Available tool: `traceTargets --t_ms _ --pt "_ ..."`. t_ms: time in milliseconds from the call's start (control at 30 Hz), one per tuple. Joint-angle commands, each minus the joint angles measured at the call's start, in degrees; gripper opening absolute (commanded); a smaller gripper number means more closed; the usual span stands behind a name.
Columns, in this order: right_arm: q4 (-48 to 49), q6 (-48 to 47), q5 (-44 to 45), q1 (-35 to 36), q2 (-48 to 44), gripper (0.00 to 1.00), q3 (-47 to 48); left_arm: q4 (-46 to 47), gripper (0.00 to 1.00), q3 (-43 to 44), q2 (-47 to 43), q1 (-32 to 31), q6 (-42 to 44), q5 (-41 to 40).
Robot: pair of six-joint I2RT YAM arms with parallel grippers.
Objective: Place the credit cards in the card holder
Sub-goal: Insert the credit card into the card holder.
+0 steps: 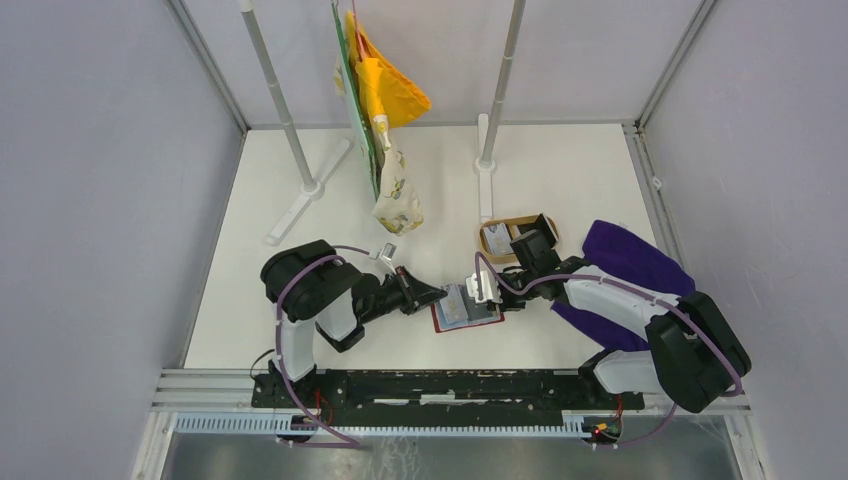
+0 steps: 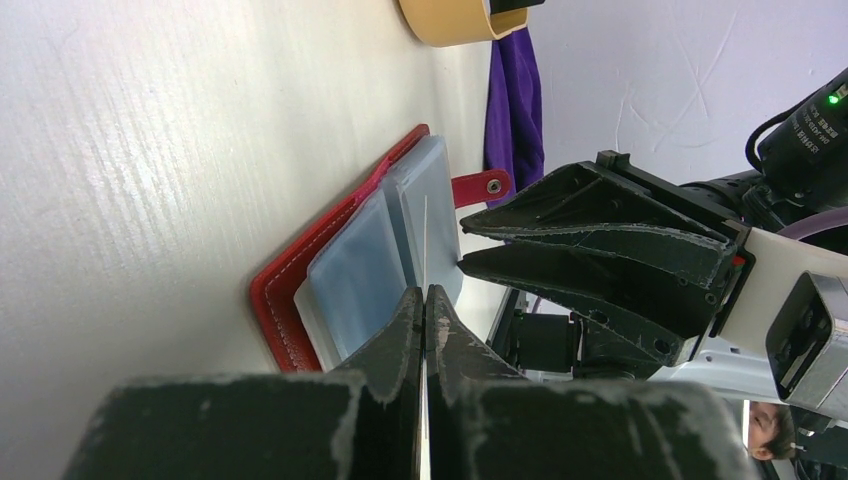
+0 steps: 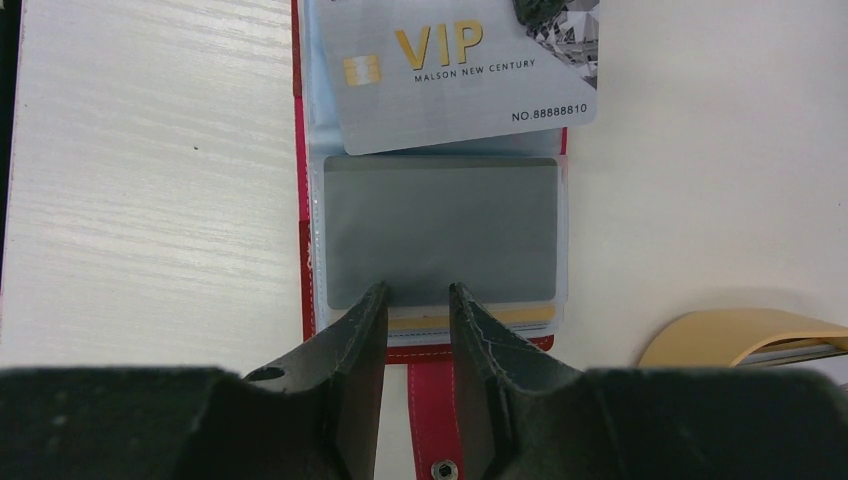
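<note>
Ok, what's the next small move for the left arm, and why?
Probably square up the VIP card and ease it toward the grey pocket. The left gripper is shut on it, it lies skewed over the open card holder, and the right gripper sits at the holder's tab end.

One red card holder (image 2: 275, 295), two silver cards (image 3: 460, 75), one grey card (image 3: 440, 230), one wooden tray (image 3: 740, 335), one purple cloth (image 1: 630, 255).
</note>
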Motion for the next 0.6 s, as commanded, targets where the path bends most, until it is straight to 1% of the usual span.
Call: traceTargets --t_ms 0,167,400,567 --pt "-2.3 -0.3 2.7 0.1 1.0 0.35 0.8 8.8 0.02 1.0 0.6 -0.7 -2.1 -1.2" --pt "-2.4 -0.4 2.8 0.1 1.1 0.35 0.8 11.7 0.02 0.4 0.4 -0.7 -4.2 -1.3" --pt "-2.4 -0.4 2.7 0.0 1.0 0.35 0.8 11.7 0.02 -0.8 -2.4 -0.8 -4.5 -2.5" --pt "-2.4 -0.4 2.6 0.1 1.0 0.35 0.8 11.7 0.02 -0.9 -2.9 -1.6 -4.8 -3.5"
